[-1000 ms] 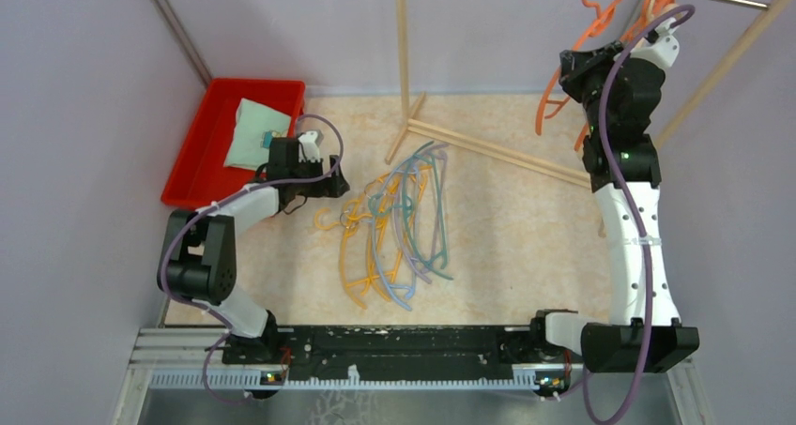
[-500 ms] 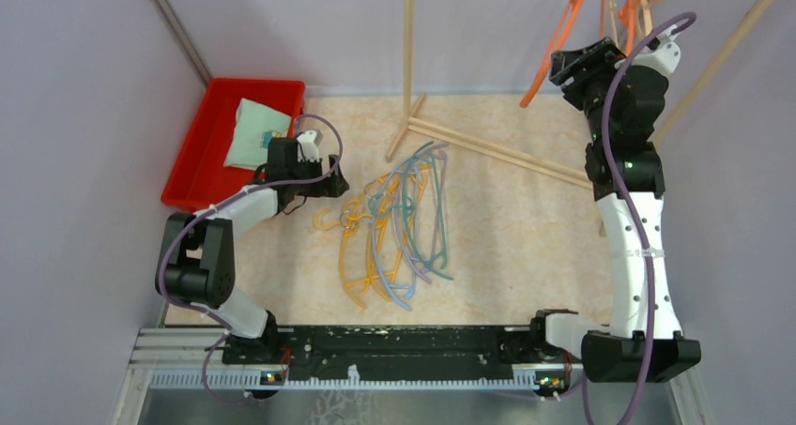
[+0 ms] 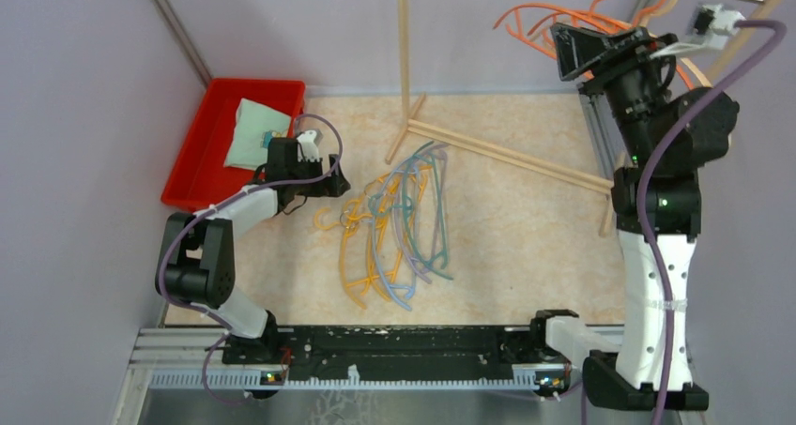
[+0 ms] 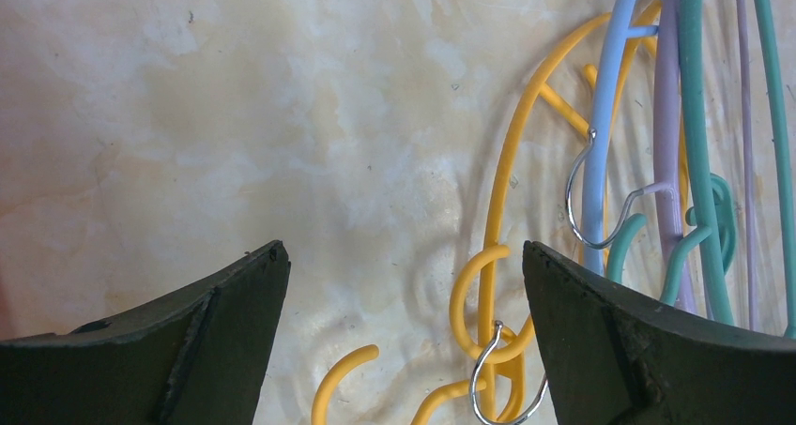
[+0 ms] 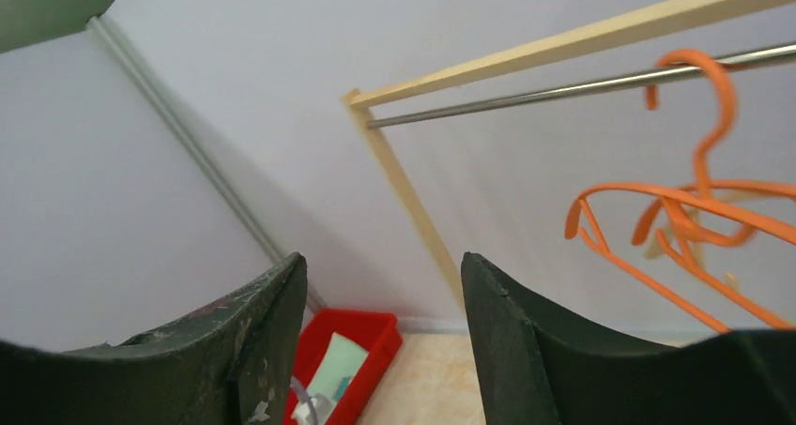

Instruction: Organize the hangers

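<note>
Several hangers [image 3: 402,228] lie tangled on the table [image 3: 526,247]; my left gripper [image 4: 402,256] hangs spread and empty beside a yellow hanger [image 4: 500,190] hooked through others, so one pull could drag the knot. My right gripper [image 5: 383,265], parted and empty, sits near orange hangers [image 5: 676,198] on the rail [image 5: 526,95]; how firmly they hook I cannot tell, and a brush could drop them.
</note>
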